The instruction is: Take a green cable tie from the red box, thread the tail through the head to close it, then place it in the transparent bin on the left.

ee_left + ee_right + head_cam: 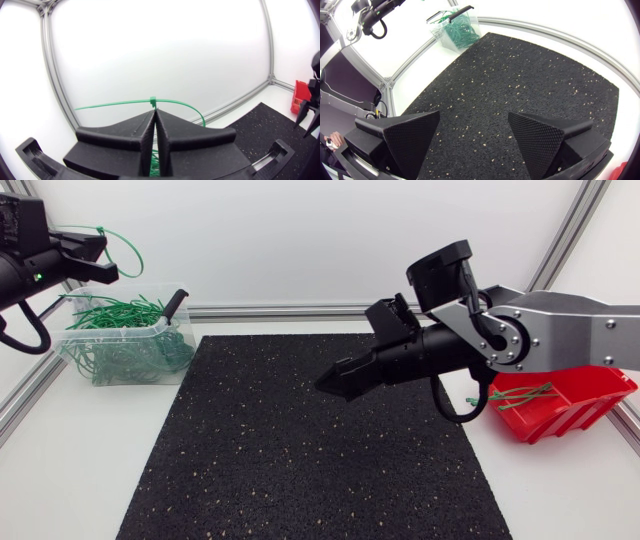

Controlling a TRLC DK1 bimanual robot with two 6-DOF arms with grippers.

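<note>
My left gripper [100, 258] hangs above the transparent bin [75, 352] at the far left, shut on a green cable tie [130, 242] closed into a loop. In the left wrist view the fingers [165, 135] are pressed together on the tie [172, 102], whose head [153, 101] stands just above them. My right gripper [335, 377] hovers over the black mat [300, 470], pointing left. Its fingers [412, 135] stand wide open with nothing between them. The red box [575, 395] holds a few green ties [525, 394] behind the right arm.
The bin is filled with several green ties [120, 330] and a black piece [175, 302] sticks up at its right rim. An aluminium rail [290, 311] runs along the table's far edge.
</note>
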